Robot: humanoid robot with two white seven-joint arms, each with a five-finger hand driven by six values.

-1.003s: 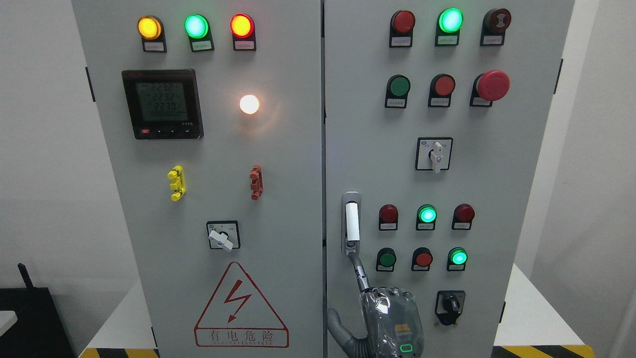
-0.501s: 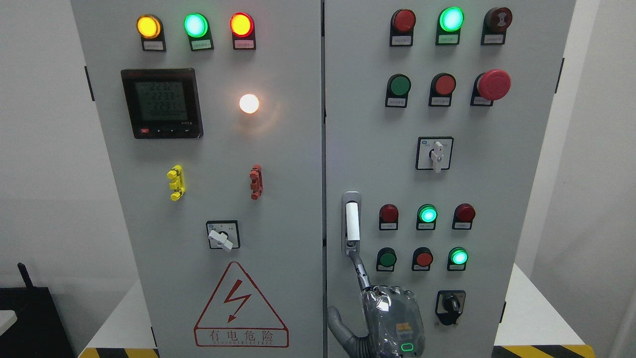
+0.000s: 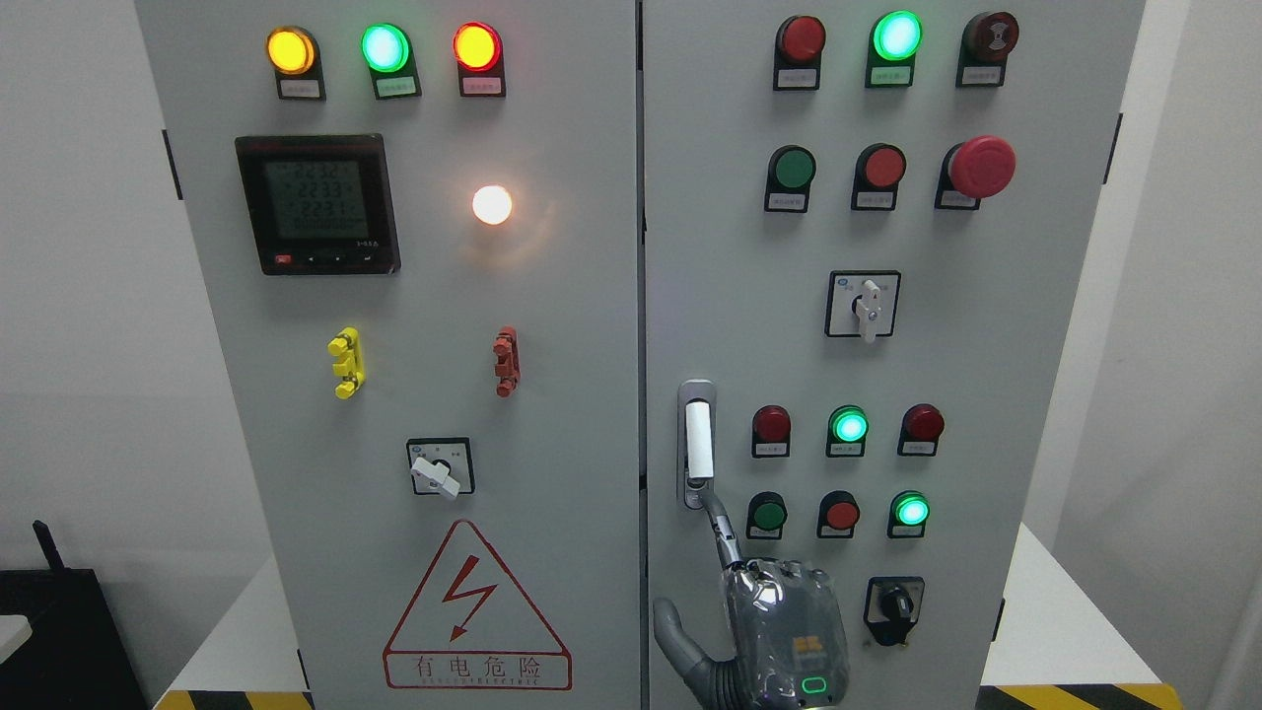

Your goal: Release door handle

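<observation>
Handle (image 3: 697, 442) is sitting upright near the left edge of the right door (image 3: 986, 316), white grip in a metal frame. My right hand (image 3: 779, 636) is hanging just below it, one finger (image 3: 725, 532) reaching up and touching the handle's bottom end, thumb (image 3: 675, 636) sticking out left. I am gripping nothing; the other fingers are hiding behind my palm.

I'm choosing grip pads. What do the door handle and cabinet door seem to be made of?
Door handle: apparently a metal frame, silvery sheen, with a matte white grip, likely plastic. Cabinet door: probably painted sheet metal, flat, even light-grey, soft glare.
</observation>
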